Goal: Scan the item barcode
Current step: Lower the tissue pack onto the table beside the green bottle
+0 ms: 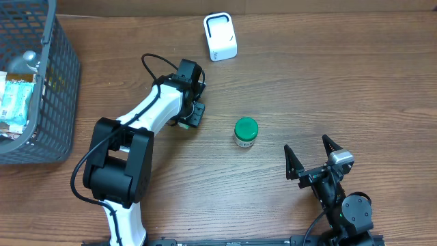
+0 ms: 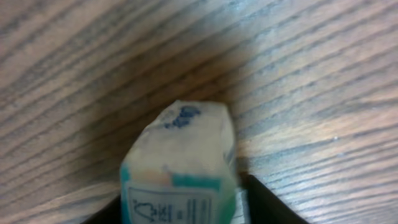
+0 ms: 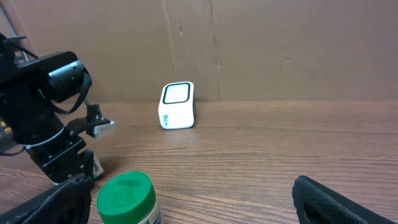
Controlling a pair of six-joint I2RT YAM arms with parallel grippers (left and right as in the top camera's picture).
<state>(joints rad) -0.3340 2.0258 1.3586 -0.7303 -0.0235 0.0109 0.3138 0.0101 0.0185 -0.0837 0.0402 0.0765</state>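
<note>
Near desk (image 1: pixel 307 82) centre | left pincer (image 1: pixel 191 116) seemingly clamped on packet (image 2: pixel 180 162), gripped by sides to keep print exposed for far-edge scanner (image 1: pixel 220 37) | right pincer (image 1: pixel 307 147) apart, parked near-right corner, out of the way

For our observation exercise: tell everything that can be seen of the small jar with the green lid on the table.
The small green-lidded jar stands upright near the middle of the brown wooden table. Its glossy green lid, seemingly plastic, carries faint raised marks; the body beneath is pale with a label too small to read. Only the table touches it.
</note>
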